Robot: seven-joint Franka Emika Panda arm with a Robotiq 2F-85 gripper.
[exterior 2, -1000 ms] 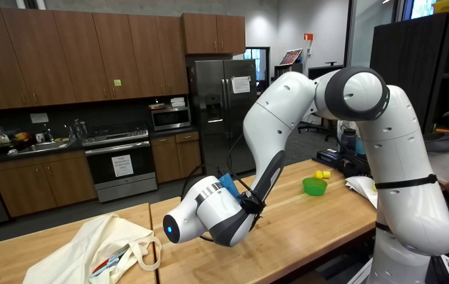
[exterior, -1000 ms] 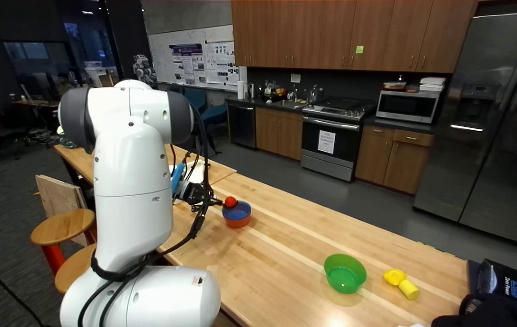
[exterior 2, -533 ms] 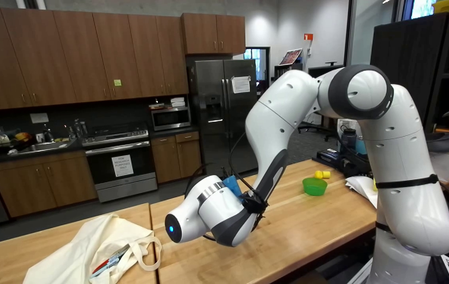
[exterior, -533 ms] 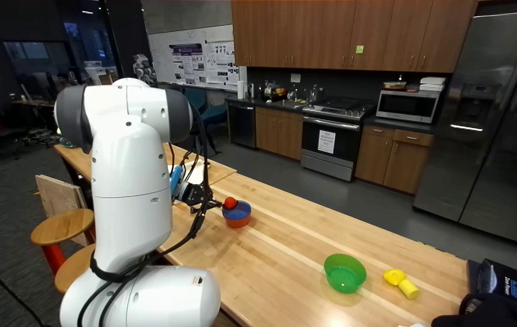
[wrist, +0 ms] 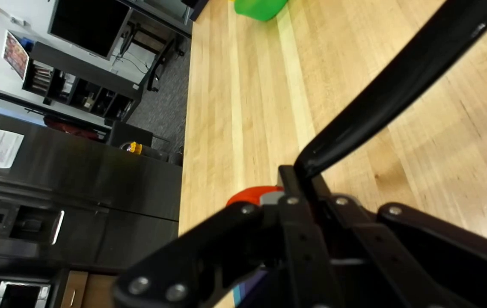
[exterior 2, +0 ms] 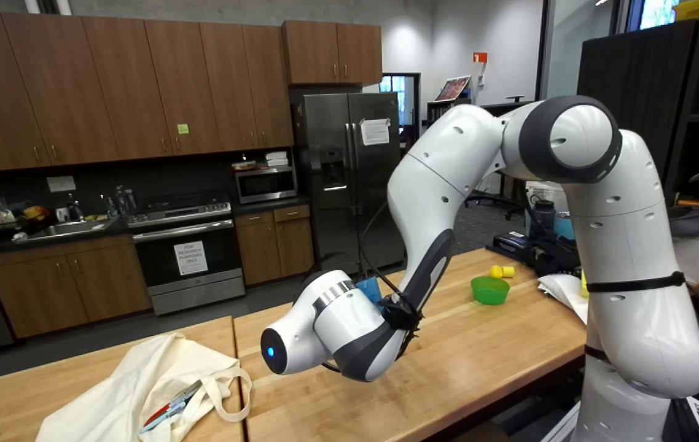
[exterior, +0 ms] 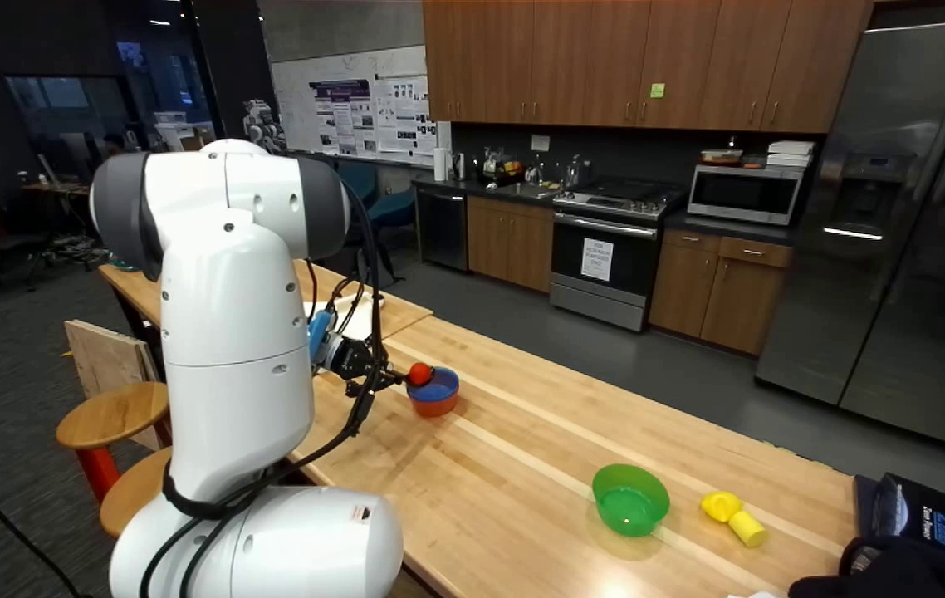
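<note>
The gripper (wrist: 304, 179) is clamped tight on a long black utensil (wrist: 393, 87); in the wrist view the shaft slants from between the fingertips up towards the top right, the wooden table (exterior: 522, 465) pale behind it; just left of the fingertips a slice of red ball (exterior: 420, 374) peeks out, the rest hidden behind the gripper; in an exterior view that ball shows bright and round at the gripper's tip, over the left rim of a blue-and-orange bowl (exterior: 434, 405), blue inside, orange on the outer wall; whether ball and rim touch, I can't tell; what bears the ball is too small to make out!

Down the table in that same view, well apart, nearer and to the right, stands a green bowl (exterior: 630, 477); near it, on its right, lies a yellow object (exterior: 734, 517); a black box (exterior: 917, 511) sits at the right-hand end.

In an exterior view the white arm (exterior 2: 435, 184) arches in from the right and bends low over the table, its bulk covering gripper, ball and blue-and-orange bowl; over on the left a cream cloth bag (exterior 2: 116, 387) slumps on a neighbouring table (exterior 2: 5, 399); far behind, a stove (exterior 2: 190, 245), a microwave (exterior 2: 265, 184) and a dark fridge (exterior 2: 349, 178) line the wall.
</note>
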